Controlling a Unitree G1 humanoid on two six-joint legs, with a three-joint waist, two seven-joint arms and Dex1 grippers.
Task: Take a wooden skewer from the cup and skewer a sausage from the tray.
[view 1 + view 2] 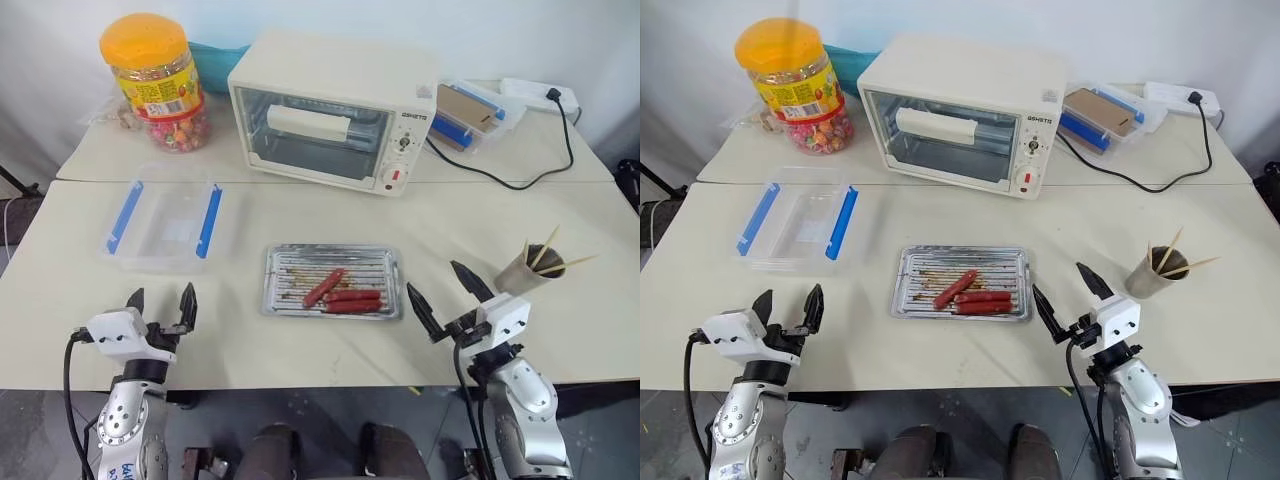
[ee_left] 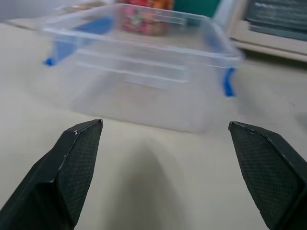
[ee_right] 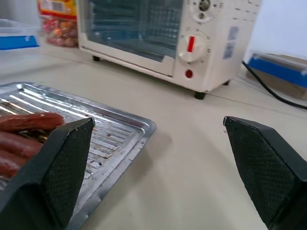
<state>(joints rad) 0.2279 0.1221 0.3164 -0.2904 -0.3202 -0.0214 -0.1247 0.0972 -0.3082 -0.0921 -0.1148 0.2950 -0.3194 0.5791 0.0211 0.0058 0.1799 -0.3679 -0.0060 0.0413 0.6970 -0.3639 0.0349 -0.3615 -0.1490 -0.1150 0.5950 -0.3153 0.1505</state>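
A silver tray (image 1: 385, 262) with a ribbed, stained bottom lies mid-table and holds three red sausages (image 1: 345, 296). At the right stands the grey-tan cup (image 1: 522, 274) with several wooden skewers (image 1: 545, 248) sticking out. My right gripper (image 1: 448, 295) hovers open near the front edge, between the tray and the cup; in its wrist view the tray's corner (image 3: 139, 127) and sausages (image 3: 29, 120) lie just ahead. My left gripper (image 1: 161, 305) is open at the front left, nothing between its fingers.
A clear plastic box with blue clips (image 1: 165, 222) sits ahead of the left gripper. At the back stand a white toaster oven (image 1: 330, 110), an orange-lidded candy jar (image 1: 155, 80), a second clear box (image 1: 470, 110) and a black cable (image 1: 520, 180).
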